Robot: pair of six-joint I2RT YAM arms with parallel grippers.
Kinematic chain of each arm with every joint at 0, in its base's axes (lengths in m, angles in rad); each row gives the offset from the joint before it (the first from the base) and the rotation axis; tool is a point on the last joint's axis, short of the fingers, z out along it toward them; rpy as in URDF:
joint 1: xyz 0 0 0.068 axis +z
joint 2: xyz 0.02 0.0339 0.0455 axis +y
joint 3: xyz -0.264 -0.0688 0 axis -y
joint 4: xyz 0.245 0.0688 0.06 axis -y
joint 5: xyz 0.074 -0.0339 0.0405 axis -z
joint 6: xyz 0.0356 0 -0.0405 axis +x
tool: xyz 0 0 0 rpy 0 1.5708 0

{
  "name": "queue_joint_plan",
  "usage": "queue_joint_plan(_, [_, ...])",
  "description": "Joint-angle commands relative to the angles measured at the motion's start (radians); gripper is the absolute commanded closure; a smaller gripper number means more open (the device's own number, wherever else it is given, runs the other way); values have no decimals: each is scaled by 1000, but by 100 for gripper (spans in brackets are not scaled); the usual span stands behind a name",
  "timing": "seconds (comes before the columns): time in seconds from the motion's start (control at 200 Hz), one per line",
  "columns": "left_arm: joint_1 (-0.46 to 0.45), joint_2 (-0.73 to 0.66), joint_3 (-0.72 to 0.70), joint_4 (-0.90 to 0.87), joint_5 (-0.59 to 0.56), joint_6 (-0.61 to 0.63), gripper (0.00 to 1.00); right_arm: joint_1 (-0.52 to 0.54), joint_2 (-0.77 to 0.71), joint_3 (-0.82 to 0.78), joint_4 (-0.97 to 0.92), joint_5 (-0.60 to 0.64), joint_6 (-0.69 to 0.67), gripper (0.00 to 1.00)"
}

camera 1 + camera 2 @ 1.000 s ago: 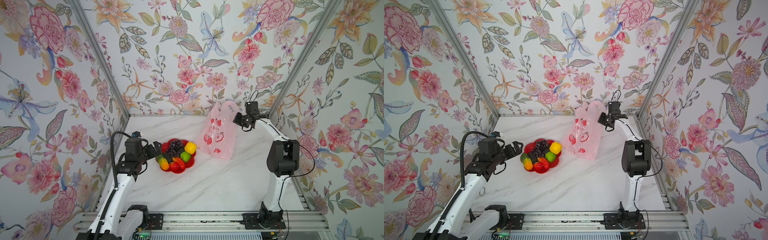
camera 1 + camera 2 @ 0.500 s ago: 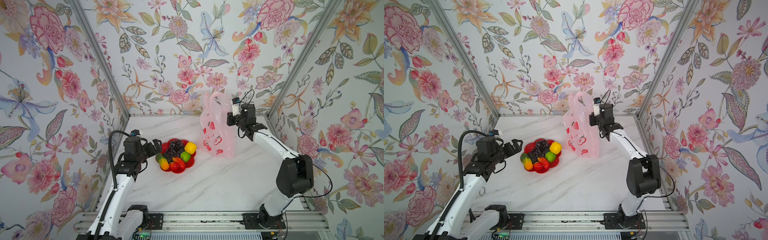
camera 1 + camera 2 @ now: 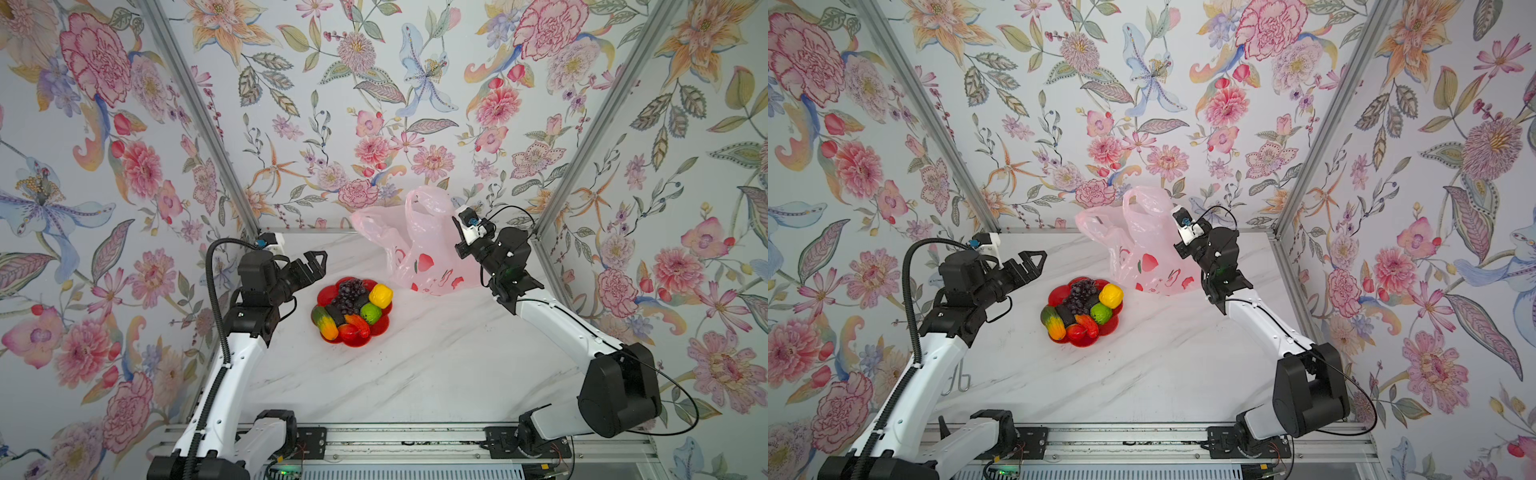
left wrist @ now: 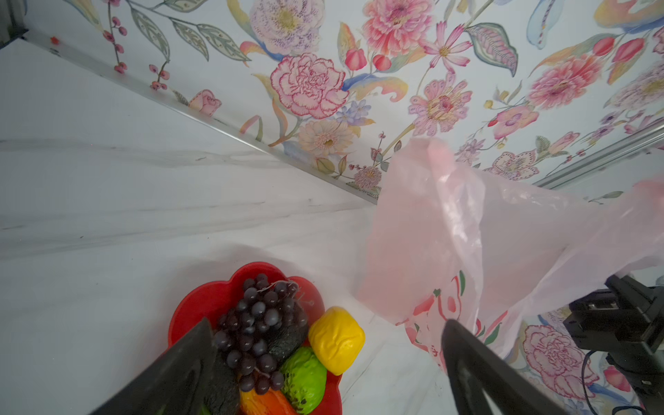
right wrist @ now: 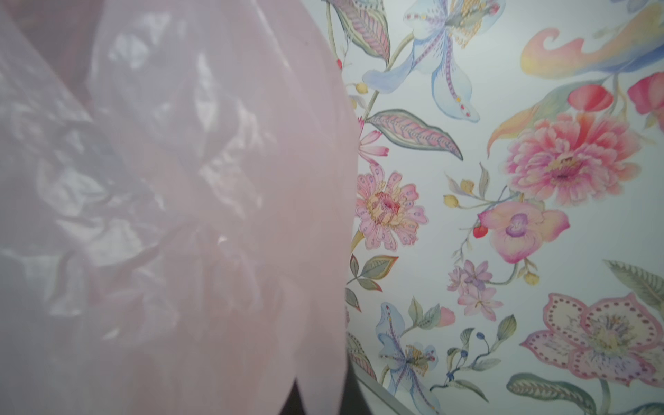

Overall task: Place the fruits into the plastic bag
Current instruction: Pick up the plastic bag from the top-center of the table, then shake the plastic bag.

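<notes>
Counter (image 3: 415,374), white and marble-veined, with both arm bases mounted on a rail (image 3: 395,432) at its near edge; a red flower-shaped plate (image 3: 325,291) is set near the middle, slightly toward the left arm; the fruits are heaped on this plate: a green-orange elongated one (image 3: 324,325) and a red one (image 3: 348,331) at the near rim, an orange elongated one (image 3: 358,323) and a green round one (image 3: 370,312) behind them, a dark purple grape bunch (image 3: 351,295) and a yellow ribbed one (image 3: 380,295) at the far side; the left gripper (image 3: 316,266) is held above the counter just beside the plate, its jaws spread wide with nothing between them; in the left wrist view its dark fingers (image 4: 179,373) are seen framing the heap; the plastic bag (image 3: 419,249), thin translucent pink with red prints, is held up over the counter beyond the plate, toward the right arm; one handle loop (image 3: 430,199) is raised upright, while the other handle (image 3: 365,222) is slumped leftward; the right gripper (image 3: 458,250) is closed on the bag's film at the side facing the right arm, its fingertips being hidden by plastic; the right wrist view is half filled by blurred pink film; floral wallpaper (image 3: 374,124) is carried on the far wall.
</notes>
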Motion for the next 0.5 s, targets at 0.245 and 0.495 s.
queue_joint_plan(0.245, [-77,172,185,7,155,-154,1,60,-93,3,-7,-41,-101,100])
queue_joint_plan(0.495, [-131,238,95,97,209,-225,1,100,-116,-19,-6,-35,-91,100])
